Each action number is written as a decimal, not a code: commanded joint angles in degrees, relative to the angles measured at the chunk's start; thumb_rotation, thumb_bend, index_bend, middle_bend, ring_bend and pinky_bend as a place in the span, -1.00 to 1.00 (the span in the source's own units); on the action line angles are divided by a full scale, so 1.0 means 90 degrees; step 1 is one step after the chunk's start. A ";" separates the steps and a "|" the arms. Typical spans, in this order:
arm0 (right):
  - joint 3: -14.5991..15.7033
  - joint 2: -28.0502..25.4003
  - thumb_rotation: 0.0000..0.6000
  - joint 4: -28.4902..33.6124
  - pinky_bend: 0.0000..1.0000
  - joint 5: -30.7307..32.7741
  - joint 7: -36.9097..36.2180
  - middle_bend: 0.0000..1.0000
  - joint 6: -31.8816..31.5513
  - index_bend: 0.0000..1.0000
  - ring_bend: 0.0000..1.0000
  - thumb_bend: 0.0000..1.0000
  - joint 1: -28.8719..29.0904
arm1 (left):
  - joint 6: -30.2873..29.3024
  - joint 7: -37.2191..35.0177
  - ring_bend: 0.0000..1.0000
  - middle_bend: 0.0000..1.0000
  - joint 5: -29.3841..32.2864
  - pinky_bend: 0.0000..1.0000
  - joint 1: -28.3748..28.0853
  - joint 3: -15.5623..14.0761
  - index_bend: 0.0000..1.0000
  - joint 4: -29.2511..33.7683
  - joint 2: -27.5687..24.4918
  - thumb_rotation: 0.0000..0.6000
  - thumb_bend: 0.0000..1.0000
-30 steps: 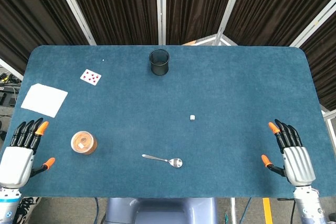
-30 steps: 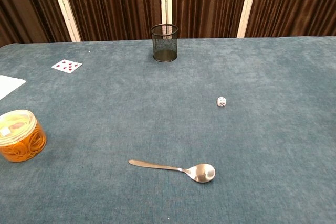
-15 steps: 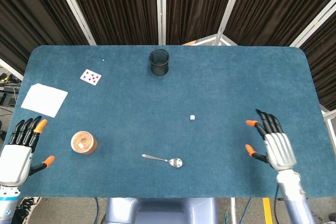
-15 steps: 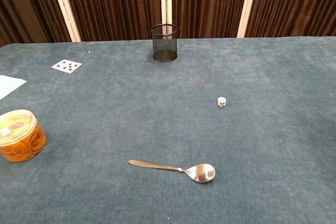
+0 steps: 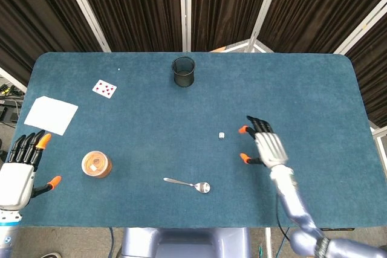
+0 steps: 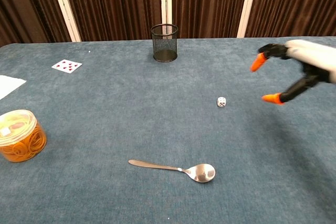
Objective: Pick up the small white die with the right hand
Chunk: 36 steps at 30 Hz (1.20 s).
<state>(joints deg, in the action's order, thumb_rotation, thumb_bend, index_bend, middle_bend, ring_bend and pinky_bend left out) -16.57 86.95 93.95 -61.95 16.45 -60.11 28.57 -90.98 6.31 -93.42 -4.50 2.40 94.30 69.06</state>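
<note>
Blue felt is covering the table (image 5: 302, 89), and the small white die (image 5: 222, 135) is lying on it near the centre, showing red pips in the chest view (image 6: 221, 102). Right hand (image 5: 266, 146) is hovering just beside the die, at its 3 o'clock in the head view, with fingers (image 5: 249, 126) spread apart and holding nothing. In the chest view the same hand (image 6: 304, 69) is entering from the right edge, orange fingertips (image 6: 256, 62) pointing toward the die without touching it. Left hand (image 5: 18, 173) is hovering at the table's 8 o'clock corner, fingers extended and apart, holding nothing; it is appearing in the head view only.

Other items on the table:
- Black mesh cup (image 5: 183, 71) is standing upright at 11 o'clock from the die, well apart from it.
- Metal spoon (image 5: 188, 184) is lying at 7 o'clock from the die, bowl end toward the right.
- Round clear container (image 5: 96, 164) with amber contents is sitting near the left hand.
- Playing card (image 5: 104, 88) with red pips is lying face up at 10 o'clock.
- White paper sheet (image 5: 51, 115) is lying near the left edge.
</note>
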 commanded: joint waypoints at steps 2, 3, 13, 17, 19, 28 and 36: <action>-0.0245 0.0637 1.00 -0.0536 -1.00 0.0664 0.0583 -0.87 0.0244 -0.26 -1.00 -0.68 0.0555 | 0.0101 -0.0076 -1.00 -1.00 0.0081 -1.00 -0.0042 0.0014 -1.00 -0.0034 -0.0014 1.00 -1.00; -0.0285 0.0750 1.00 -0.0626 -1.00 0.0794 0.0644 -0.86 0.0254 -0.25 -1.00 -0.68 0.0641 | 0.0131 -0.0091 -1.00 -1.00 0.0107 -1.00 -0.0053 0.0017 -1.00 -0.0041 -0.0015 1.00 -1.00; -0.0373 0.1430 1.00 -0.1554 -1.00 0.1338 0.0926 -0.85 0.0273 -0.19 -1.00 -0.61 0.1098 | 0.0231 -0.0120 -1.00 -1.00 0.0203 -1.00 -0.0095 0.0024 -1.00 -0.0063 -0.0006 1.00 -1.00; -0.0370 0.1545 1.00 -0.1826 -1.00 0.1481 0.0877 -0.85 0.0371 -0.18 -1.00 -0.59 0.1169 | 0.0249 -0.0125 -1.00 -1.00 0.0213 -1.00 -0.0106 0.0020 -1.00 -0.0072 -0.0001 1.00 -1.00; -0.0368 0.1606 1.00 -0.1953 -1.00 0.1547 0.0837 -0.85 0.0416 -0.19 -1.00 -0.60 0.1195 | 0.0268 -0.0113 -1.00 -1.00 0.0208 -1.00 -0.0115 0.0010 -1.00 -0.0076 0.0007 1.00 -1.00; -0.0378 0.1906 1.00 -0.2387 -1.00 0.1611 0.0682 -0.81 0.0454 -0.07 -1.00 -0.60 0.1349 | 0.0282 -0.0104 -1.00 -1.00 0.0254 -1.00 -0.0131 0.0025 -1.00 -0.0061 0.0008 1.00 -1.00; -0.0416 0.2203 1.00 -0.2886 -1.00 0.1650 0.0534 -0.79 0.0586 -0.07 -1.00 -0.51 0.1526 | 0.0289 -0.0189 -1.00 -1.00 0.0280 -1.00 -0.0141 0.0028 -1.00 -0.0054 -0.0022 1.00 -1.00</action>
<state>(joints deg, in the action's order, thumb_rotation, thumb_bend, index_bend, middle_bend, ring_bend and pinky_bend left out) -20.21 106.33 68.54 -47.17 21.58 -55.13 41.97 -88.39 4.64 -90.94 -5.76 2.62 93.82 68.89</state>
